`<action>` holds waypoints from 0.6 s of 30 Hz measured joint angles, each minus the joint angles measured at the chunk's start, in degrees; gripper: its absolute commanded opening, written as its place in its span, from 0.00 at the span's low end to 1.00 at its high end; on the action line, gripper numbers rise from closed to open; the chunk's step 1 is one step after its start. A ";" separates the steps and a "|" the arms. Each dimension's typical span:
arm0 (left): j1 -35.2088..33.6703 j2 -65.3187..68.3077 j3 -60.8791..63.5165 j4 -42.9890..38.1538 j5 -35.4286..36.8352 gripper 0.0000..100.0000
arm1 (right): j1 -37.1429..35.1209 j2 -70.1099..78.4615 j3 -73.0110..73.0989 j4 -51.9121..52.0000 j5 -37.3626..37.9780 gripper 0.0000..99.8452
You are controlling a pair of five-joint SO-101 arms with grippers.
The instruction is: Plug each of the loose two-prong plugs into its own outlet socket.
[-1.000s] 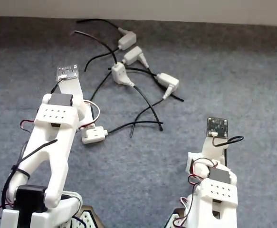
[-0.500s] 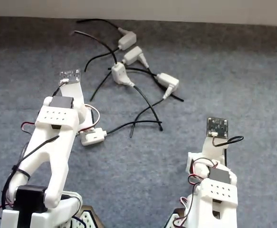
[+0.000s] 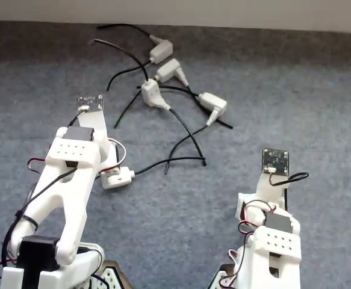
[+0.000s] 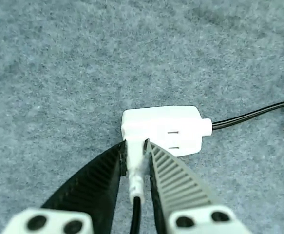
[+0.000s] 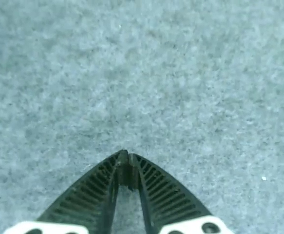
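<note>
Clamping down on a small white two-prong plug (image 4: 134, 168), the left end effector (image 4: 136, 148) grips it between its black ribbed fingers (image 4: 100, 170). The plug's thin black cord (image 4: 136, 214) runs back between them. The plug's front end meets the edge of a white rectangular outlet block (image 4: 161, 127) with rounded corners, which lies flat on the grey felt-covered bench (image 4: 59, 58) directly ahead of the fingertips. One pair of narrow slots (image 4: 173, 139) shows on the block's upper face. A black cable (image 4: 254, 115) leaves its far end.

From above, the white left arm (image 3: 73, 156) leans over the left half of the bench (image 3: 319, 90). The outlet block (image 3: 118, 177) sits just beside it, and its cable (image 3: 163, 161) curves away to the right.

Farther back, near the middle, four more white moulded plugs lie in a loose cluster with their black cords crossing. A rear plug (image 3: 161, 50) lies farthest back, with a second plug (image 3: 169, 70) just in front of it. A third plug (image 3: 151, 93) lies nearer the arms. A fourth plug (image 3: 213, 103) lies farthest right. All four are well apart from either end effector.

On the right stands the white right arm (image 3: 274, 235). The right end effector (image 5: 127, 163) is clenched on nothing, its tips touching above bare felt.
</note>
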 measured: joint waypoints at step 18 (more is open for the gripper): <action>0.00 8.35 0.18 -5.54 -3.43 0.01 | 0.00 0.00 0.00 0.00 0.00 0.01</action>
